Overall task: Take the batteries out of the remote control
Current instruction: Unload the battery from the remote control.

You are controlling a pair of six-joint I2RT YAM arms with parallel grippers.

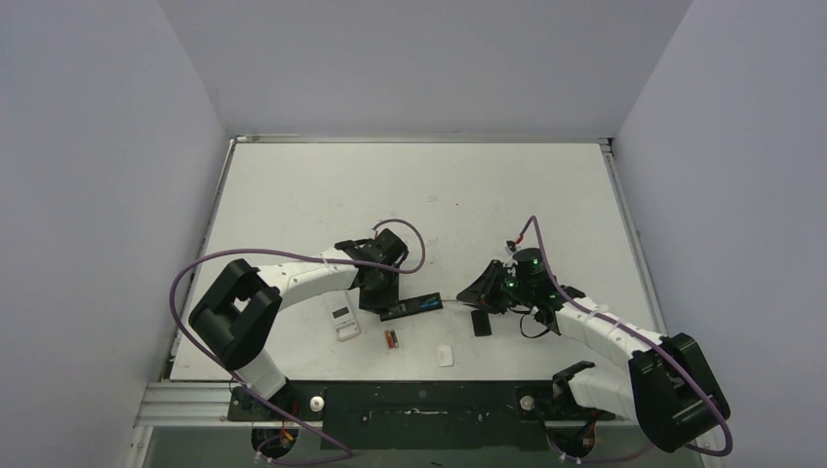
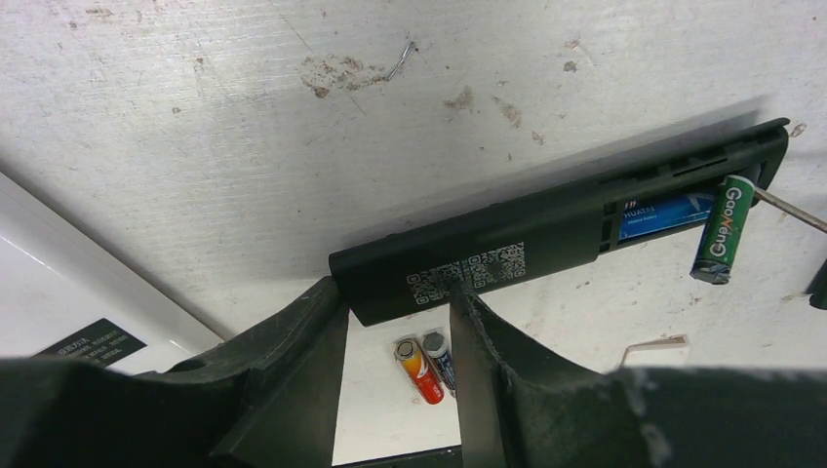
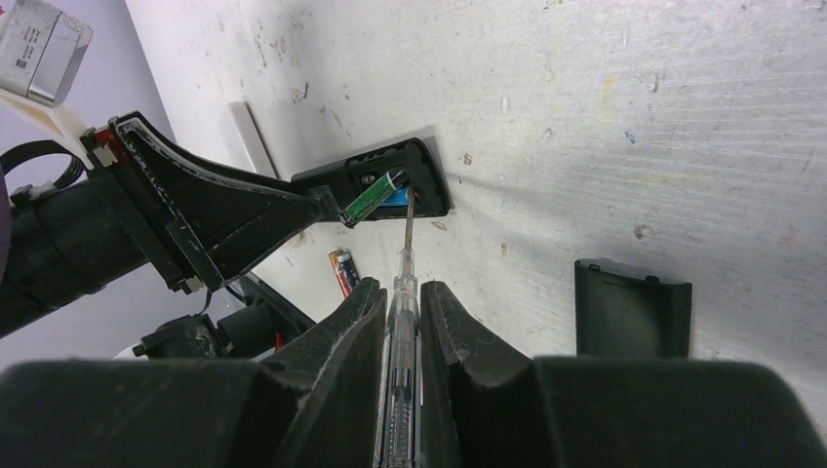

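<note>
The black remote control (image 2: pixel 546 234) lies back-up on the table, its compartment open at the far end. My left gripper (image 2: pixel 392 292) is shut on its near end, left of the printed codes. A green battery (image 2: pixel 722 229) tilts up out of the compartment, and a blue battery (image 2: pixel 658 214) still lies inside. My right gripper (image 3: pixel 402 291) is shut on a clear-handled screwdriver (image 3: pixel 407 239), whose tip rests at the compartment beside the green battery (image 3: pixel 374 198). A reddish battery (image 2: pixel 417 369) and a dark battery (image 2: pixel 441 359) lie loose side by side near the remote (image 1: pixel 414 305).
A black battery cover (image 3: pixel 632 317) lies on the table right of the remote, also seen from above (image 1: pixel 481 322). A white remote (image 1: pixel 343 322) sits left of the loose batteries (image 1: pixel 390 339). A small white piece (image 1: pixel 446 356) lies near the front edge.
</note>
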